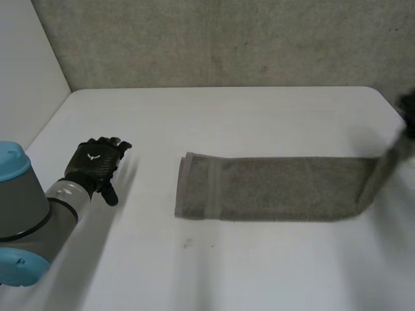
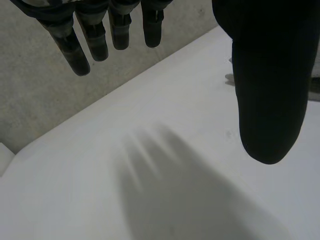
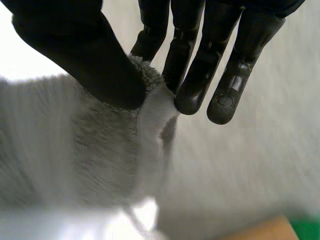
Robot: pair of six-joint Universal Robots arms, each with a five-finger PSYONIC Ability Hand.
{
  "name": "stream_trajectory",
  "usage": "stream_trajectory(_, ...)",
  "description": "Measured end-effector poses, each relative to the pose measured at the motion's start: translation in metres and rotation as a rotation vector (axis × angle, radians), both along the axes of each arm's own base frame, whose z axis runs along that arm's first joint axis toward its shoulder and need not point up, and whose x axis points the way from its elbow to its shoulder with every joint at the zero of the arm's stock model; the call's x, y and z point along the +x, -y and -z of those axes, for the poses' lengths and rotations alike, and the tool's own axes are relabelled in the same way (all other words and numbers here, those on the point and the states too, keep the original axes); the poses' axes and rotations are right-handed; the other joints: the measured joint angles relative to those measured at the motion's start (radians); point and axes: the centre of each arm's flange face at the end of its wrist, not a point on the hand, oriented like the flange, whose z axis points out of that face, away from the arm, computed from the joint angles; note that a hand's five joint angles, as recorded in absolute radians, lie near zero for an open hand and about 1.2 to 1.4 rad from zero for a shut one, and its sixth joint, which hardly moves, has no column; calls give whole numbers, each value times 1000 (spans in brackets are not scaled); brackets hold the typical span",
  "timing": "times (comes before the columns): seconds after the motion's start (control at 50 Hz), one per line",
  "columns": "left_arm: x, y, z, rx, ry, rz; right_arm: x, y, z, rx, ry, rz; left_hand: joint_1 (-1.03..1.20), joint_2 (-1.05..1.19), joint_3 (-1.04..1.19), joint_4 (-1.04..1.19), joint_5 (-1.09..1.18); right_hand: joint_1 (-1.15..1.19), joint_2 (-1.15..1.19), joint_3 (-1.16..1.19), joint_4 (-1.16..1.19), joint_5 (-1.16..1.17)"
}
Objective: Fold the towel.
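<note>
Right, biggest thing first: the white table (image 1: 259, 116), smooth and matte. Across its middle and right lies the towel (image 1: 279, 188), a long grey strip that I judge is already doubled lengthwise, going by the layered edges at its left end. The right end is off the surface, rising toward my right hand (image 1: 408, 110) at the table's right side.

In the right wrist view that hand (image 3: 95, 55) has the end of the towel (image 3: 65, 145) pinched between thumb and fingers (image 3: 200, 75), pile bunched up in the grip. My left arm (image 1: 26, 214) reaches in low on the other side. Its left hand (image 1: 97, 162) hovers over bare table, well apart from the towel's left end, fingers (image 2: 75, 50) straight and spread with nothing in them.

Handling, as I read it: this is terry, soft, limp and light. It will drape and sag from any single hold, and the looped pile should grip well, not slide. The flatter woven hem band (image 1: 194, 188) near the left end looks firmer, so I'd take hold at the ends and corners. Grab the middle and it just droops.
</note>
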Motion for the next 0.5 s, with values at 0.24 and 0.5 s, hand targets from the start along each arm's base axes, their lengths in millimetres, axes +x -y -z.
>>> stream_trajectory(0.24, 0, 0, -4, -13, -5, 0, 221, -119, 10, 44, 151, -620, 0, 0, 0, 0, 0, 0, 0, 3, 2, 0)
stream_trajectory(0.5, -3, -3, -4, -11, -4, 10, 264, -191, 91, 267, 56, -764, 0, 0, 0, 0, 0, -1096, -934, -954, -947, -892)
